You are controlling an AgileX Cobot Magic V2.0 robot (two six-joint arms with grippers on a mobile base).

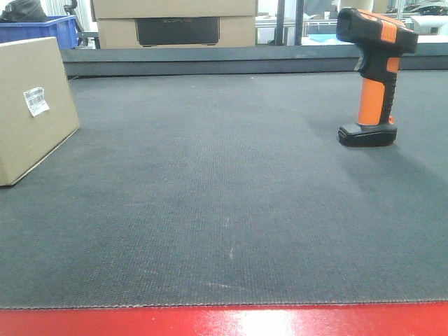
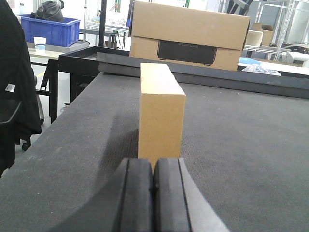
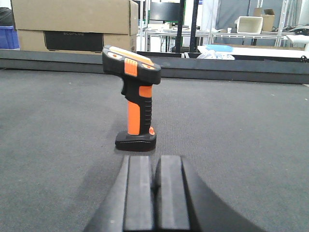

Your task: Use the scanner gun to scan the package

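- Looking down your left wrist view, you see the left claw (image 2: 153, 193) at the bottom edge with its two black pads pressed together, closed on nothing.
- Just beyond it stands the package (image 2: 161, 113), a plain tan box on its narrow side on the dark surface (image 2: 241, 145), its long axis running straight away from the claw and a narrow end face turned toward you.
- In the front view the package (image 1: 31, 108) sits at the far left of the surface, with a small white barcode label (image 1: 36, 101) on its broad face; the print is too small to read.
- Your right claw (image 3: 157, 193) is likewise closed and empty, low over the surface.
- Ahead of it, clear of the pads, the scanner gun (image 3: 134, 99) stands upright on its flat black base, orange handle vertical, head pointing left in that view.
- From the front the scanner gun (image 1: 374, 77) stands at the right, well apart from the package.
- Behind the surface's far rail sits a larger cardboard box (image 2: 188, 36) with a dark panel; its lettering is too faint to read.
- A blue bin (image 2: 48, 30) stands far left.
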